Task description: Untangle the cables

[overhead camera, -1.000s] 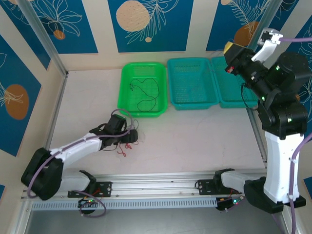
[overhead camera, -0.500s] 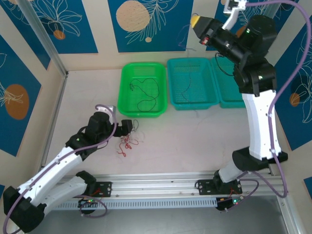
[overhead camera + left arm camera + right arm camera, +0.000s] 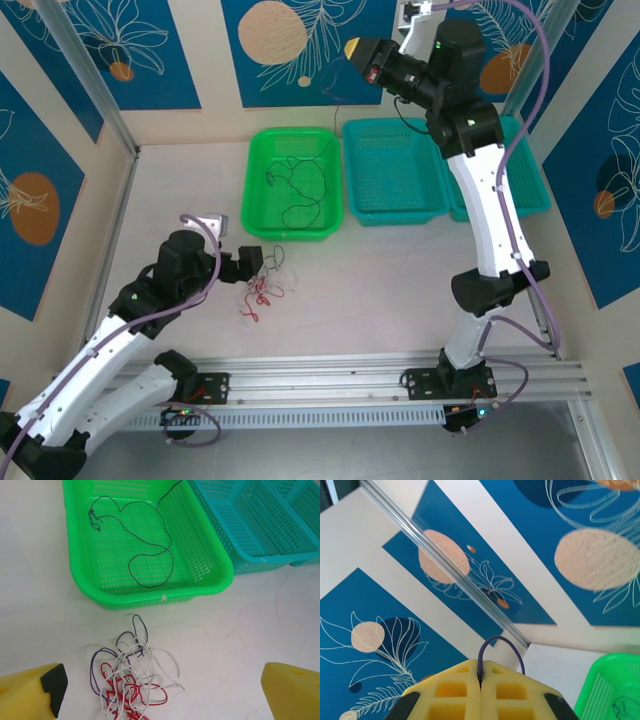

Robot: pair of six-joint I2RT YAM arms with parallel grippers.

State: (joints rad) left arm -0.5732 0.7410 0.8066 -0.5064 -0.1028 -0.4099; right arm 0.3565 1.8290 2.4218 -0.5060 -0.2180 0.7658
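Observation:
A tangle of cables (image 3: 127, 677), with red, white and dark loops, lies on the table just in front of the green basket (image 3: 150, 599). My left gripper (image 3: 162, 682) hovers over it, open, fingers wide on either side; it sits beside the tangle (image 3: 262, 292) as the left gripper (image 3: 250, 265). A dark cable (image 3: 300, 190) lies looped inside the green basket (image 3: 250, 185). My right gripper (image 3: 353, 48) is high by the back wall, shut on a thin dark cable (image 3: 499, 638) at the right gripper (image 3: 480, 669); a strand (image 3: 170, 491) hangs into the basket's far right corner.
Two teal baskets (image 3: 395, 213) (image 3: 530, 200) stand in a row to the right of the green one. The nearer teal basket (image 3: 260, 562) shows at the upper right of the left wrist view. A metal rail (image 3: 330, 375) runs along the near edge.
My right arm has swung left and toward the back wall with the dark cable, from over the teal baskets toward the green one. My left gripper has pulled back and risen off the tangle.

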